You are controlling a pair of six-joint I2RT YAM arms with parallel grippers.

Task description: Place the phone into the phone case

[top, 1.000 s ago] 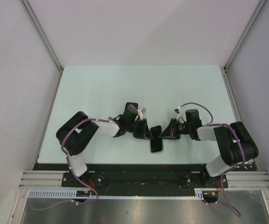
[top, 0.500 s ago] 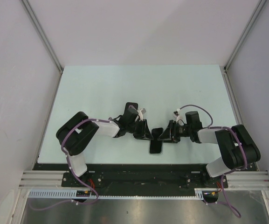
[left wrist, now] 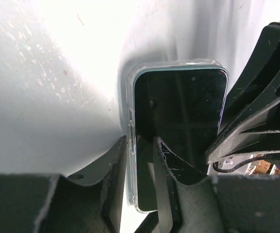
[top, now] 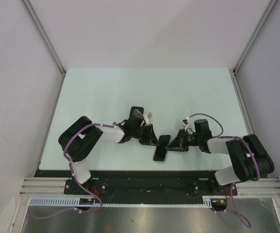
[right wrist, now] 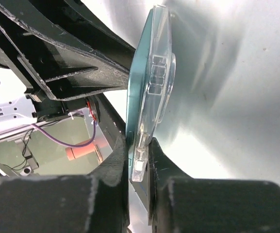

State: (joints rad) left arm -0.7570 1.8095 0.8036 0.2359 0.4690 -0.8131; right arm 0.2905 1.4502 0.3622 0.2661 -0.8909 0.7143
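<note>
Gently now, my right gripper [right wrist: 139, 144] clamped across phone [left wrist: 178, 111] and phone case [left wrist: 129, 107], left gripper [left wrist: 139, 145] astride the rim with grip unclear, I should press each corner home

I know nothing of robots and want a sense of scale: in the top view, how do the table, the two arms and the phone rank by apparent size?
1. table
2. left arm and right arm: they look alike, so no ranking between them
3. phone, clearly smallest
</note>
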